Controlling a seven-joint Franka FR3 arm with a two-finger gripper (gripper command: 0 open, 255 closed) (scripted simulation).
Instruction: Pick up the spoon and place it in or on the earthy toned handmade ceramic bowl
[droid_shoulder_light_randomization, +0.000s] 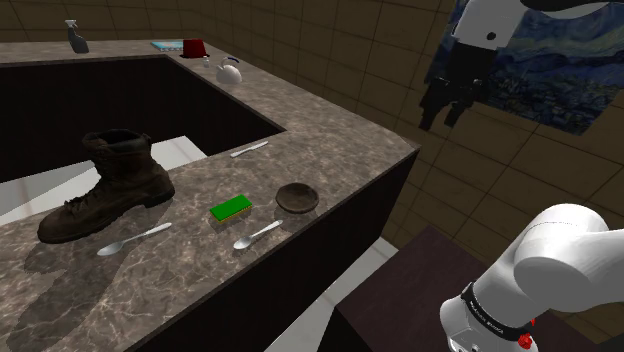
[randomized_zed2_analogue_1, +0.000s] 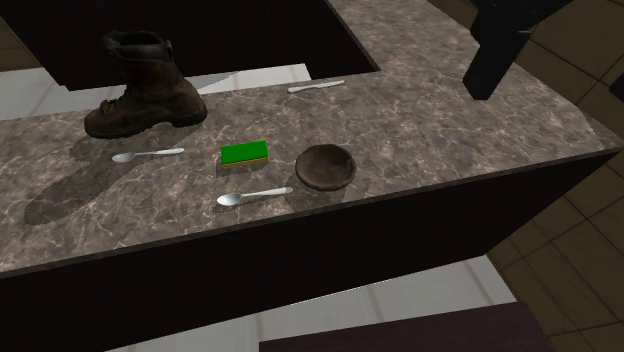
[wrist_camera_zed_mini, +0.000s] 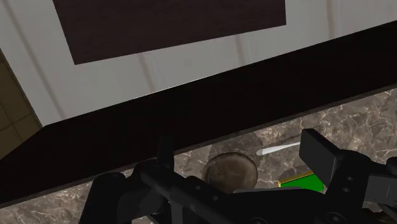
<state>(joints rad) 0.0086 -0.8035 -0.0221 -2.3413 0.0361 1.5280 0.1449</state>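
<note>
Spoon (droid_shoulder_light_randomization: 257, 235) lies flat near the bench (droid_shoulder_light_randomization: 330, 130) front edge, just beside the green sponge (droid_shoulder_light_randomization: 231, 208). Its long axis runs roughly along that edge, handle tip pointing at the brown bowl (droid_shoulder_light_randomization: 297, 198) close by. A second spoon (droid_shoulder_light_randomization: 135, 239) lies by the boot (droid_shoulder_light_randomization: 105, 190) — which one is meant, unclear. End effector (droid_shoulder_light_randomization: 440, 118) hangs high, out past the bench edge, fingers spread and empty. The nearer spoon sits down and toward the shoulder view's left, likely just beyond the bowl.
</note>
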